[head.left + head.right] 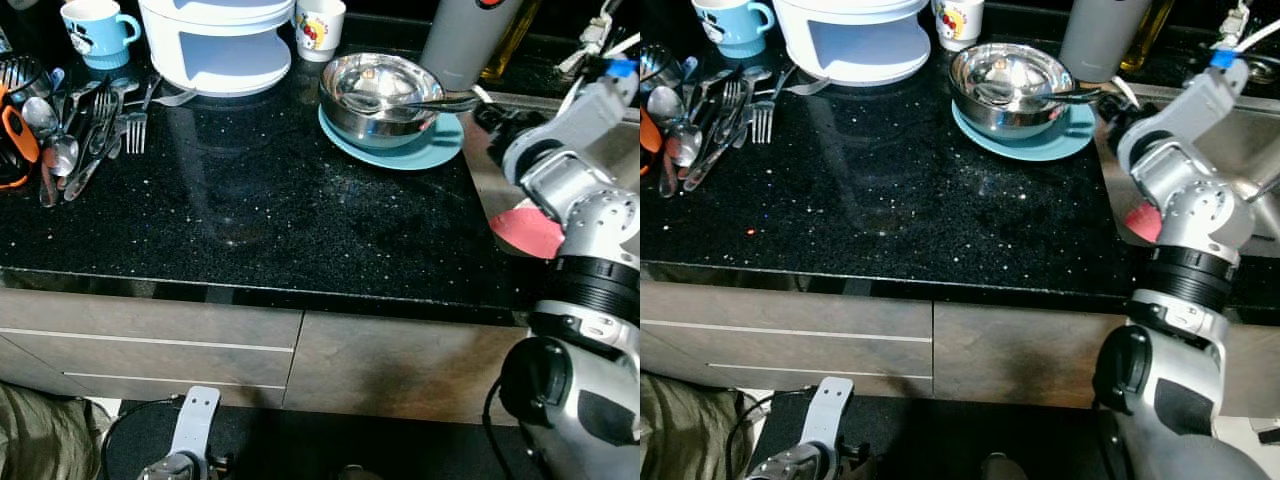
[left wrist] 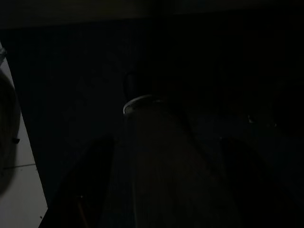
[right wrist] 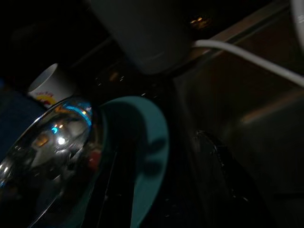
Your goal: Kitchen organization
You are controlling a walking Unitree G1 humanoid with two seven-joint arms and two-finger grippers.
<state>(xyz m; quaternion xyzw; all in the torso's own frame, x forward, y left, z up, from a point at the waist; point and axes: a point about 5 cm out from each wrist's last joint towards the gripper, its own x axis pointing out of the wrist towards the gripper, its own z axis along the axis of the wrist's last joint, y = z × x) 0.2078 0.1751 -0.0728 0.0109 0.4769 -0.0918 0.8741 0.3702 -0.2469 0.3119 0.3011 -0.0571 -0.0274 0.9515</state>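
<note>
Right gripper point(image 1: 492, 112) beside the steel bowl point(image 1: 385, 95) on the teal plate point(image 1: 438, 150), at the counter point(image 1: 260, 200) edge near the sink. Finger state open. Best to grip the bowl's rim, lifting gently without tipping the bowl.

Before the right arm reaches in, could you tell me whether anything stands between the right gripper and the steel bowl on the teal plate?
Nothing visible does. The right gripper sits just beside the teal plate, its fingers reaching toward the steel bowl. The grey bottle stands behind, off that line.
</note>
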